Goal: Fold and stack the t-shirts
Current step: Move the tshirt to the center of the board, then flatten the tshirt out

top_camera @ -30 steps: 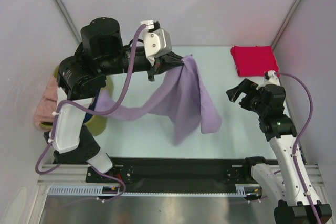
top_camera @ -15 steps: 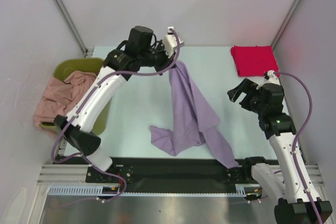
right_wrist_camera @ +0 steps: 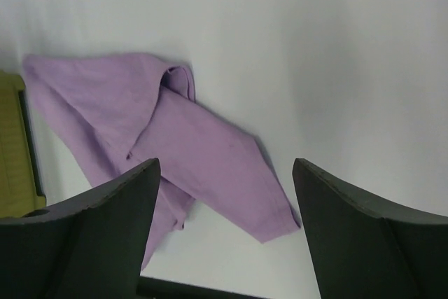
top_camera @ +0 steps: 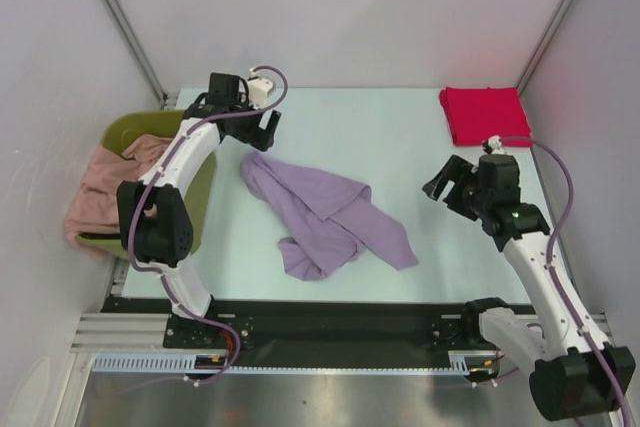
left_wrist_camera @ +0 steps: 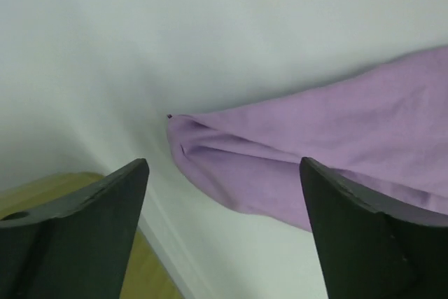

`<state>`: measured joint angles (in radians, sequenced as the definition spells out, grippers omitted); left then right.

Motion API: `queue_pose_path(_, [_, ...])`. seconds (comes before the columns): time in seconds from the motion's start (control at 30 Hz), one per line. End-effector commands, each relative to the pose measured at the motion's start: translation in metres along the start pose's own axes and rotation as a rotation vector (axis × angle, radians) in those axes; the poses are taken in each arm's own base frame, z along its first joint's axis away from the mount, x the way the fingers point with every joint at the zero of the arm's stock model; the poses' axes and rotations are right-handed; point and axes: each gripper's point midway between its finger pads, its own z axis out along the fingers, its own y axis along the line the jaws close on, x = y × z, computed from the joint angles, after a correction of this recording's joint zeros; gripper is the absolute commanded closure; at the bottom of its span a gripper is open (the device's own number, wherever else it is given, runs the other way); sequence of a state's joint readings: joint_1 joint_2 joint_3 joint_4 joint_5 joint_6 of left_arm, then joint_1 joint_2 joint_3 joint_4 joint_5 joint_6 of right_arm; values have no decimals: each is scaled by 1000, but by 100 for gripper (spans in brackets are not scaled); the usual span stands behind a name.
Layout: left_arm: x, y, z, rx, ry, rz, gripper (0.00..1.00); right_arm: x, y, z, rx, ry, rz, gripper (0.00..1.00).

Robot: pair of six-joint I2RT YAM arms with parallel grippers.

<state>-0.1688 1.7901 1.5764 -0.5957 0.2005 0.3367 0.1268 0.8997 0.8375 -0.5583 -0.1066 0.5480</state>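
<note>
Spilling over the olive bin (top_camera: 140,127) at the far left, the salmon-pink t-shirt (top_camera: 100,192) lies unfolded. Next to the bin, the left gripper (top_camera: 260,133) hangs with its claw apart and empty, just over the back-left tip of the lavender t-shirt (top_camera: 325,217), which lies crumpled mid-table. The step in hand looks like spreading this shirt flat. The right gripper (top_camera: 445,182), claw also apart and empty, hovers beside it. Next, each claw probably needs to take a corner and pull outward. The red t-shirt (top_camera: 483,114) sits folded at the back right.
</note>
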Motion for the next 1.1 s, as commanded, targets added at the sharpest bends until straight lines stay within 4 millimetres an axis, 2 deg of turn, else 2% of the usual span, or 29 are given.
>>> queue_pose_path(0.0, [-27, -22, -17, 51, -103, 5, 0, 30, -7, 13, 69, 111, 54, 19])
queue_pose_path(0.07, [-44, -47, -32, 84, -153, 57, 0, 43, -23, 16, 159, 151, 113, 19])
queue_pose_path(0.1, [-49, -80, -33, 135, -160, 119, 0, 44, -27, 16, 168, 151, 142, 19])
queue_pose_path(0.17, [-53, -123, -39, 208, -166, 249, 3, 50, -34, 16, 167, 158, 203, 19])
queue_pose_path(0.2, [-48, -148, -40, 254, -145, 301, 4, 42, -43, 14, 182, 120, 269, 19])
queue_pose_path(0.23, [-46, -194, -42, 334, -141, 386, 8, 41, -48, 12, 190, 108, 296, 19])
queue_pose_path(0.27, [-38, -217, -37, 379, -118, 438, 10, 39, -56, 10, 210, 95, 329, 18])
queue_pose_path(0.3, [-27, -258, -40, 457, -99, 502, 13, 30, -72, 3, 252, 57, 382, 17])
queue_pose_path(0.37, [-11, -298, -39, 550, -71, 574, 25, 21, -85, -4, 278, 25, 427, 16])
queue_pose_path(0.4, [4, -317, -31, 587, -34, 606, 29, 17, -90, -7, 285, 9, 440, 17])
queue_pose_path(0.43, [14, -346, -36, 633, -25, 661, 39, 8, -103, -14, 308, -28, 459, 16])
queue_pose_path(0.47, [27, -361, -29, 660, 4, 692, 40, 6, -104, -16, 301, -32, 465, 16])
queue_pose_path(0.5, [35, -386, -34, 700, 0, 738, 39, 3, -108, -19, 305, -38, 471, 16])
queue_pose_path(0.53, [43, -398, -32, 720, 9, 765, 33, 1, -114, -22, 311, -42, 478, 16])
queue_pose_path(0.6, [58, -428, -29, 774, 20, 818, 24, 3, -113, -23, 290, -22, 480, 16])
queue_pose_path(0.63, [62, -436, -27, 789, 23, 824, 19, 4, -113, -24, 290, -17, 477, 16])
queue_pose_path(0.7, [65, -457, -27, 835, 24, 830, 18, 8, -112, -25, 282, -3, 457, 15])
queue_pose_path(0.77, [80, -470, -13, 859, 75, 822, 18, 11, -111, -27, 271, 6, 434, 15])
queue_pose_path(0.8, [76, -479, -13, 860, 67, 826, 19, 15, -111, -27, 272, 14, 429, 15])
queue_pose_path(0.83, [84, -483, -3, 855, 93, 830, 20, 16, -112, -28, 274, 18, 423, 15])
queue_pose_path(0.9, [78, -492, 1, 830, 71, 835, 21, 19, -112, -30, 273, 21, 411, 15])
queue_pose_path(1.0, [76, -496, 12, 807, 66, 822, 30, 22, -109, -33, 260, 19, 404, 15])
queue_pose_path(1.07, [82, -494, 19, 790, 89, 823, 43, 21, -108, -34, 256, 17, 403, 15])
